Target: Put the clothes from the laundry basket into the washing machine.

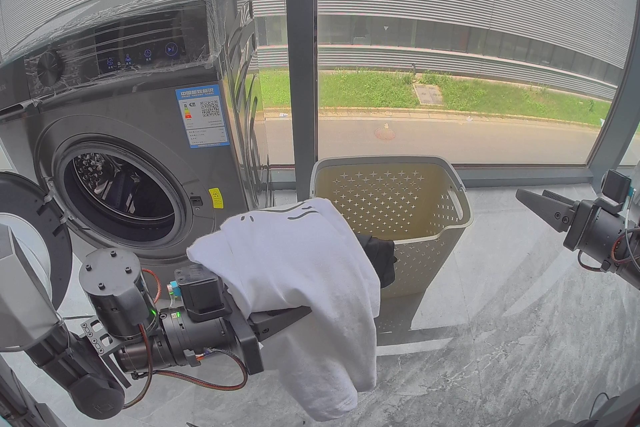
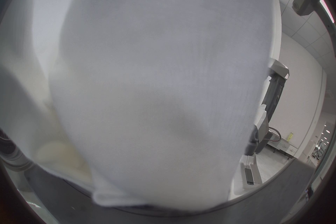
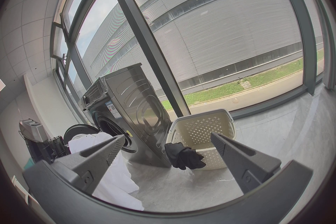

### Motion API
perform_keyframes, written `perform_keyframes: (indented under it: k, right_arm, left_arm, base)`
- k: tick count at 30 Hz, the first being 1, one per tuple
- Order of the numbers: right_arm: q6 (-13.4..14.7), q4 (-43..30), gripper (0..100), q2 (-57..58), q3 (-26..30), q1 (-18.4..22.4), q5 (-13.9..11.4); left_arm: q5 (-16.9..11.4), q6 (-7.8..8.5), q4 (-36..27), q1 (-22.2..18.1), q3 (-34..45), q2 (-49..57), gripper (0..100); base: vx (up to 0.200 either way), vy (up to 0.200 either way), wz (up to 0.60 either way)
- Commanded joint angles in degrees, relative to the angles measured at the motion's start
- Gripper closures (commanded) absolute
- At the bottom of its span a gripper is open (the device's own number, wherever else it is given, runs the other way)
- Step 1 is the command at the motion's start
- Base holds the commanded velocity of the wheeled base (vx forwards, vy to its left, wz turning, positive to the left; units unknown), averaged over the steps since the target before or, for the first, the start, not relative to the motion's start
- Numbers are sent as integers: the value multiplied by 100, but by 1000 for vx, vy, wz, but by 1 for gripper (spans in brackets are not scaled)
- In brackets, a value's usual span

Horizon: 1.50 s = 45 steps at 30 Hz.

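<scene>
Grey washing machine (image 1: 133, 135) on the left, round door swung open. Just beside it, beige laundry basket (image 1: 460, 208), black garment (image 1: 381, 256) draped over its rim. White T-shirt (image 1: 313, 295) hanging before both, pinched in left gripper (image 1: 287, 318). Right gripper (image 3: 167, 137) spread wide, empty.

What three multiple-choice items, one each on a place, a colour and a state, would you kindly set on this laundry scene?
1. Where is the black garment? A on the floor; B over the basket rim; C on a shelf.
2. What colour is the shirt held by the left tool? A white; B red; C blue.
3. How is the washer door? A shut; B open; C removed.

Answers: B, it hangs over the rim; A, white cloth drapes over the tool; B, the door is swung aside and the drum shows.
</scene>
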State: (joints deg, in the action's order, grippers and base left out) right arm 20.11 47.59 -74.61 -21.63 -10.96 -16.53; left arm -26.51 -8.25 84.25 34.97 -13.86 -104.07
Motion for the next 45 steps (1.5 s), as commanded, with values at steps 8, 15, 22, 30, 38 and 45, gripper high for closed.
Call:
perform_keyframes:
  k: [8, 15, 22, 30, 38, 45]
  right_arm:
    - [36, 4, 0, -10, 1, 68, -70]
    - [19, 4, 0, -19, 27, 59, -70]
    - [10, -4, 0, -19, 44, 50, -78]
    - [1, 4, 0, -19, 53, 24, -78]
    - [-8, 4, 0, -10, 44, 24, -78]
    - [-16, 4, 0, -10, 44, 15, -78]
  left_arm:
    - [-56, -1, 74, 220, 6, -272, 100]
    - [-64, -18, 92, 185, 94, -359, 100]
    - [-56, -54, 118, 185, 200, -359, 100]
    - [-20, -159, 118, 168, 208, -351, 100]
    - [-3, -141, 118, 80, 200, -351, 100]
    - [6, -133, 118, 36, 217, -342, 100]
  base:
    - [0, 0, 0]
    - [0, 0, 0]
    - [0, 0, 0]
    - [0, 200, 0]
    - [0, 200, 0]
    - [0, 200, 0]
